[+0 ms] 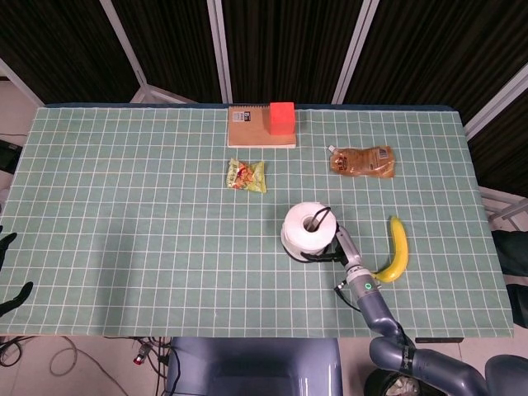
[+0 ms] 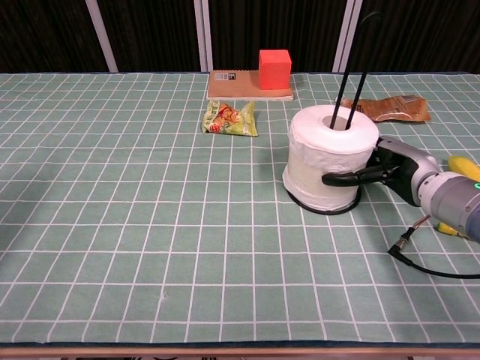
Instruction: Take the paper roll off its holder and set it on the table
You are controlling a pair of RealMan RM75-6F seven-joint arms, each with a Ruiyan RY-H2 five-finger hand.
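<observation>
The white paper roll (image 2: 328,154) (image 1: 304,232) stands on its black holder, whose base ring (image 2: 319,209) shows under it. The holder's thin black hoop (image 2: 351,64) (image 1: 323,217) rises through the core and leans a little to the right. My right hand (image 2: 386,169) (image 1: 339,247) grips the roll's right side about halfway up, with one dark finger (image 2: 343,178) lying across the front and the others hidden behind. At the left edge of the head view only the dark fingertips (image 1: 8,272) of my left hand show, apart and holding nothing.
A banana (image 1: 398,247) (image 2: 461,163) lies just right of my right hand. A black cable plug (image 2: 400,250) rests in front of the wrist. Further back are a brown pouch (image 1: 361,160), a green snack packet (image 1: 246,175) and a red cube (image 1: 282,117) on a brown notebook (image 1: 250,132).
</observation>
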